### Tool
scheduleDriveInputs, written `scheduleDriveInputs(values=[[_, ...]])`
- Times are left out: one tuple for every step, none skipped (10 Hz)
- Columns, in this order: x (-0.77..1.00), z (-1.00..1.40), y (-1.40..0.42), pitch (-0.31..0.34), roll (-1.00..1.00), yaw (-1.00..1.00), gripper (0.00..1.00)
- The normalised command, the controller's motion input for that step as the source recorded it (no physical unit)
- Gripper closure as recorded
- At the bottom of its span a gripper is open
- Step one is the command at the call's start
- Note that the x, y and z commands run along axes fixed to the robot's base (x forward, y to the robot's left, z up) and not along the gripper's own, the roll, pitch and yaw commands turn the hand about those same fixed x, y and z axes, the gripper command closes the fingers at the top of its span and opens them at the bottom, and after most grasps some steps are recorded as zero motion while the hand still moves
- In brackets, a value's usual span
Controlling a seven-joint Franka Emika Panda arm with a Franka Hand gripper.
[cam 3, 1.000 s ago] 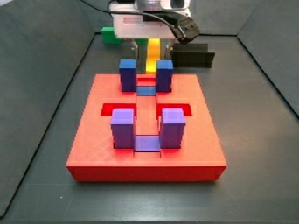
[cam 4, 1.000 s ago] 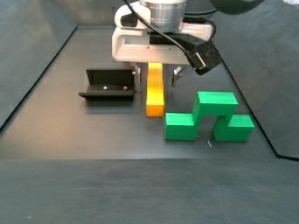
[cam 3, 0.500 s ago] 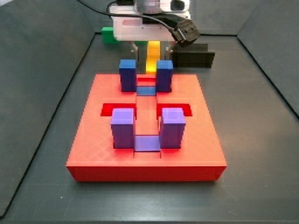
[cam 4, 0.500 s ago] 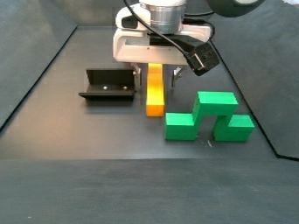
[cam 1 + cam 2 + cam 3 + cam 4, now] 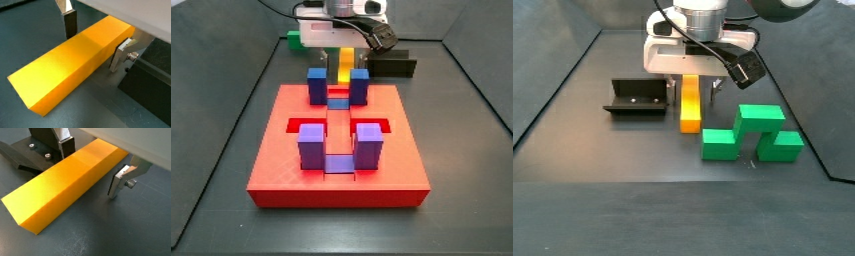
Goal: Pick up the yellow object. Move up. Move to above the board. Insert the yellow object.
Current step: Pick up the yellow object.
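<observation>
In a wrist view the long, smooth yellow-orange rectangular bar (image 5: 73,62) lies flat on the dark floor, and the tool (image 5: 97,37) straddles its middle: one flat silver finger with a dark pad (image 5: 70,22) stands just beside one long face, the opposite finger (image 5: 121,52) just beside the other, a thin gap visible at least on one side, so the tool looks open and not yet clamped on anything. In the other wrist picture the same yellow bar (image 5: 63,185) sits between the fingers (image 5: 120,180) with a clear gap on one side, and the dark L-shaped fixture (image 5: 30,150) stands near it on the floor. In a side view the tool (image 5: 345,62) is low behind the thick red square board with blue and purple upright posts (image 5: 339,150), well apart from it, with the bar (image 5: 345,65) showing beyond the far posts. In the remaining side picture the tool (image 5: 691,82) is down over the bar's middle, the fixture (image 5: 636,97) to one side and bright green blocks (image 5: 751,133) just beside the bar's near end. Gripping near the middle helps keep the bar level when lifted, as a tilted bar could catch on the posts at insertion.
</observation>
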Motion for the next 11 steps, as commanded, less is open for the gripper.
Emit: scheduleDriveInputs(values=[[0.00, 0.00, 0.00, 0.000, 0.00, 0.00, 0.00], [0.00, 0.00, 0.00, 0.000, 0.00, 0.00, 1.00], [0.00, 0.00, 0.00, 0.000, 0.00, 0.00, 1.00], [0.00, 0.00, 0.00, 0.000, 0.00, 0.00, 1.00], [0.00, 0.00, 0.00, 0.000, 0.00, 0.00, 1.00], [0.00, 0.00, 0.00, 0.000, 0.00, 0.00, 1.00], [0.00, 0.00, 0.00, 0.000, 0.00, 0.00, 1.00], [0.00, 0.00, 0.00, 0.000, 0.00, 0.00, 1.00], [0.00, 0.00, 0.00, 0.000, 0.00, 0.00, 1.00], [0.00, 0.00, 0.00, 0.000, 0.00, 0.00, 1.00], [0.00, 0.00, 0.00, 0.000, 0.00, 0.00, 1.00]])
